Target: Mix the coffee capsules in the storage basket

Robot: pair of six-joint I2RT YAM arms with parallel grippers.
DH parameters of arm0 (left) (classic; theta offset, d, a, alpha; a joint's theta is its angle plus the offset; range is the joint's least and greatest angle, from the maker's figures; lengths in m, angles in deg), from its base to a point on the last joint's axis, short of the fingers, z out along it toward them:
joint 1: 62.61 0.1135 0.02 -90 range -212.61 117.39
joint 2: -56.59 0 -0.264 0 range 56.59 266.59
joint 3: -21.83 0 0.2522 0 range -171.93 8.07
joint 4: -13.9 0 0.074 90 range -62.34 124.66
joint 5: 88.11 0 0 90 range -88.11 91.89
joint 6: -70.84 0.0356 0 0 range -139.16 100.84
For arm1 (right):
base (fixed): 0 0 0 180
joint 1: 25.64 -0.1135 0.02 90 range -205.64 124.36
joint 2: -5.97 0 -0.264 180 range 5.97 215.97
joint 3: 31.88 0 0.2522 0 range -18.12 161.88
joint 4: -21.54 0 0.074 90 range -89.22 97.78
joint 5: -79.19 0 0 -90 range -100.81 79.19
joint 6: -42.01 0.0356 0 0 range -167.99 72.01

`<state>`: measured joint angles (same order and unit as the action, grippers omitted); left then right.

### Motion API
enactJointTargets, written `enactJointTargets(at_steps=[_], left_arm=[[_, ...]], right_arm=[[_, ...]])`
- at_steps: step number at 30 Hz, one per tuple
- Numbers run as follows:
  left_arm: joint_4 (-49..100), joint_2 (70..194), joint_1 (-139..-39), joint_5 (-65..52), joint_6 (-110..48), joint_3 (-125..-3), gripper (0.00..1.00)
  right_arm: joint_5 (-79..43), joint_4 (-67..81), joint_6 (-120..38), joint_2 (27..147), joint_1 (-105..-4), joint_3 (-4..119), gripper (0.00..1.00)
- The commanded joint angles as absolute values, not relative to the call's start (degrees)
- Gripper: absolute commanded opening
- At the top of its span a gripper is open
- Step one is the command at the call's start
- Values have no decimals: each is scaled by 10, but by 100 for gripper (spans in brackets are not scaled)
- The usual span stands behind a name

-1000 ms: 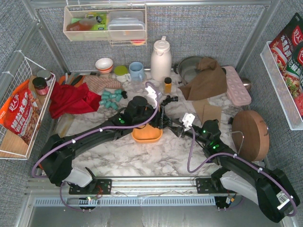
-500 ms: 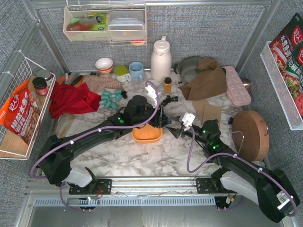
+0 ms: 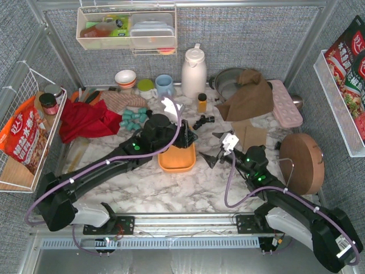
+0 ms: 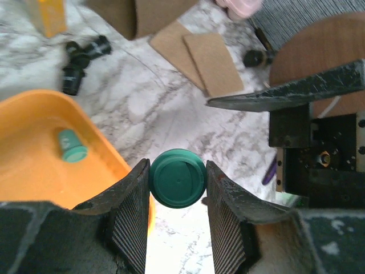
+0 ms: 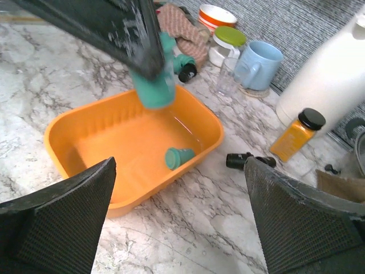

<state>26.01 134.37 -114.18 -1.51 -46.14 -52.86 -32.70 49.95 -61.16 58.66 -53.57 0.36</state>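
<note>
We count 1 teal capsule [image 5: 178, 156] lying in the orange storage basket [image 5: 74, 128]; 1 held capsule [image 4: 177, 178], teal, pinched in L gripper [image 3: 186, 138] above basket's edge; R gripper [image 5: 179, 171] spread wide, empty, over bare marble beside basket; black capsules [image 3: 203, 121] behind, no. unclear.
</note>
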Motion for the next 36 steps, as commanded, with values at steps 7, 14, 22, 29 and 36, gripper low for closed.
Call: enactJointTargets(at_steps=[7,14,22,29,36], left_arm=[[258,1299,-1123,185,-491,-478,34],[253,1336,-1113,186,-510,-458,35],[197,1425,-1093,226,-517,-451,36],[105,1514,-1072,247,-506,-460,36],[55,1589,-1067,253,-508,-483,38]], right_arm=[[-160,432,-591,553,-534,23,99],[-4,414,-469,525,-511,16,99],[66,283,-324,564,-457,77,99],[69,291,-326,562,-455,70,99],[65,290,-325,571,-454,73,99]])
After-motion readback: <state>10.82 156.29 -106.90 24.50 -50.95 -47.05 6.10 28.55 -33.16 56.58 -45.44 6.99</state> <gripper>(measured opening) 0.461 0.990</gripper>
